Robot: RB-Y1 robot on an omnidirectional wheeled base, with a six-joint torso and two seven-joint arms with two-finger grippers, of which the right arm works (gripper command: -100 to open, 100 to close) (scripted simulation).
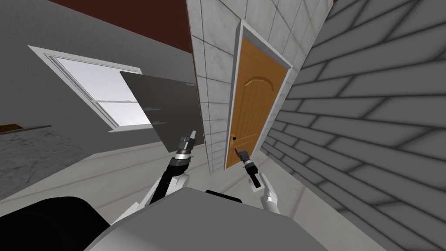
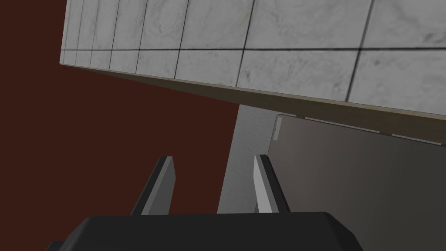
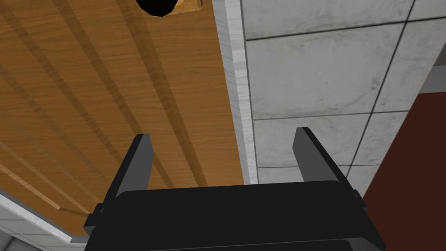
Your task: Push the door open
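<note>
An orange wooden door point(image 1: 255, 100) stands in a white frame point(image 1: 237, 87) with a black knob point(image 1: 234, 138) near its left edge. My right gripper point(image 1: 238, 152) hovers just below that knob, close to the door's face. In the right wrist view the wood panel point(image 3: 109, 87) and the knob point(image 3: 157, 6) lie ahead, and the right gripper point(image 3: 224, 139) is open, straddling the white frame point(image 3: 235, 87); I cannot tell whether it touches. My left gripper point(image 1: 191, 136) is raised before a dark grey panel point(image 1: 170, 104), and its fingers point(image 2: 261, 183) stand apart and empty.
A pale tiled wall point(image 1: 213, 65) runs left of the door and a grey block wall point(image 1: 370, 109) closes the right side. A window point(image 1: 100, 96) is set in the grey wall at left. Pale floor point(image 1: 130, 170) stretches in front of me.
</note>
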